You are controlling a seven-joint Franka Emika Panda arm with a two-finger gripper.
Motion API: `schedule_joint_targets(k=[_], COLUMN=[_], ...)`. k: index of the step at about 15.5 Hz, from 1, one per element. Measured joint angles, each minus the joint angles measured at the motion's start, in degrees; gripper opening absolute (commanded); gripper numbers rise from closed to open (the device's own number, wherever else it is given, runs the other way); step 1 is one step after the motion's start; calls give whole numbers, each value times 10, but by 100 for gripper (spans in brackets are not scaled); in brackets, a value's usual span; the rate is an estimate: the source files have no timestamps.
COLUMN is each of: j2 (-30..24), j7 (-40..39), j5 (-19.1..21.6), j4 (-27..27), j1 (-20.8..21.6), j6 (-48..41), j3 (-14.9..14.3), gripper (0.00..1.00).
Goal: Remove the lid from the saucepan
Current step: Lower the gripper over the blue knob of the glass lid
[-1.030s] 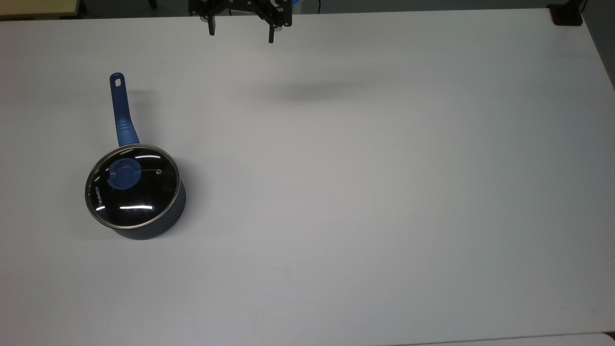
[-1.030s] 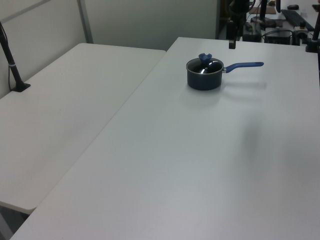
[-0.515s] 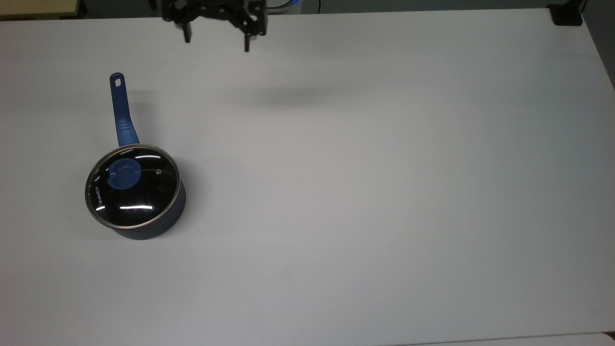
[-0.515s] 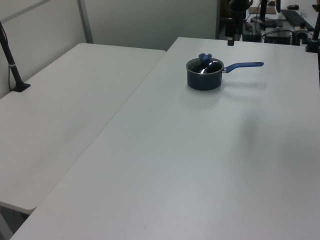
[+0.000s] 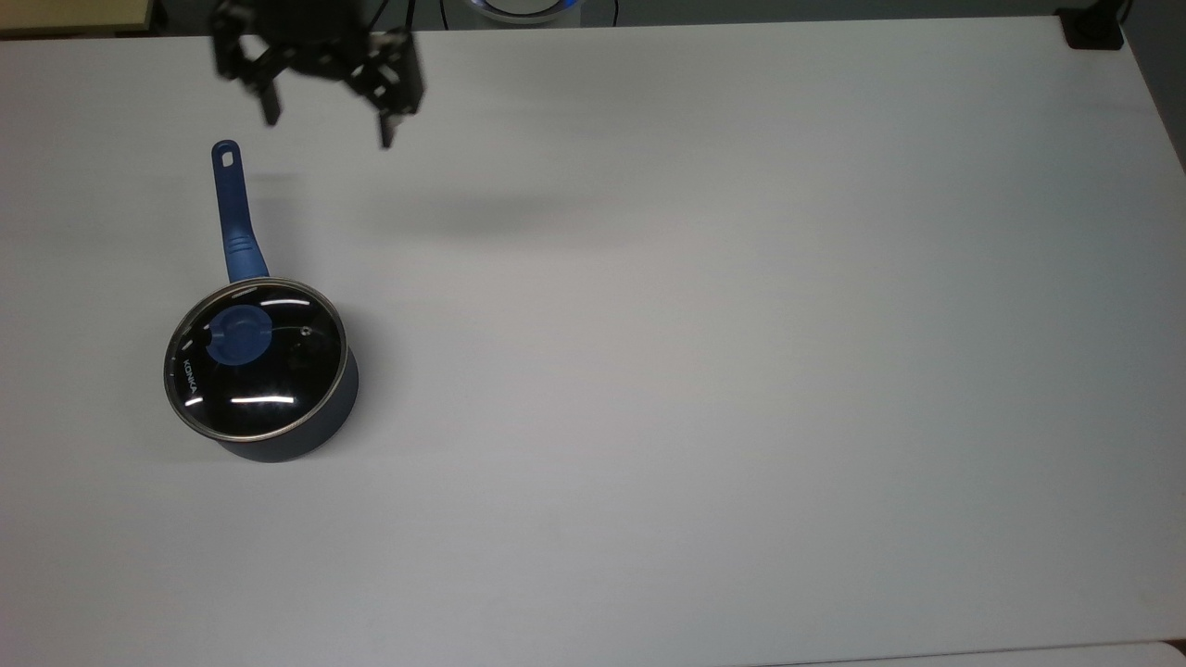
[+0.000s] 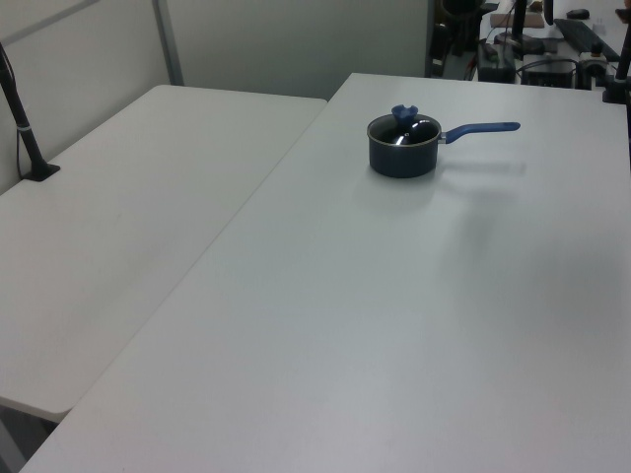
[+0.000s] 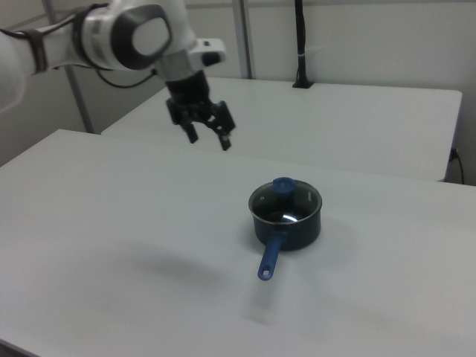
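Your gripper (image 5: 326, 130) hangs spread and empty high above the table (image 5: 741, 371), well apart from the saucepan (image 5: 306, 435); the lid (image 5: 255, 359) sits seated on it; centre over the blue knob (image 5: 239, 336) before descending; then lift straight up.

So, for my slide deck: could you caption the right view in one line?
Open gripper hovers above the white table, away from the lid seated on the navy saucepan.
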Motion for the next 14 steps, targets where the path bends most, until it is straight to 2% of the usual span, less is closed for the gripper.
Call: schedule_joint_targets(k=[4,9,14], j2=[63,115,162], j7=[-22,-33,-121], j5=[15,21,21], j4=[41,51,53], j1=[-30,-53,-62], j6=[50,128,162], j3=[0,0,0], gripper=[100,100,100])
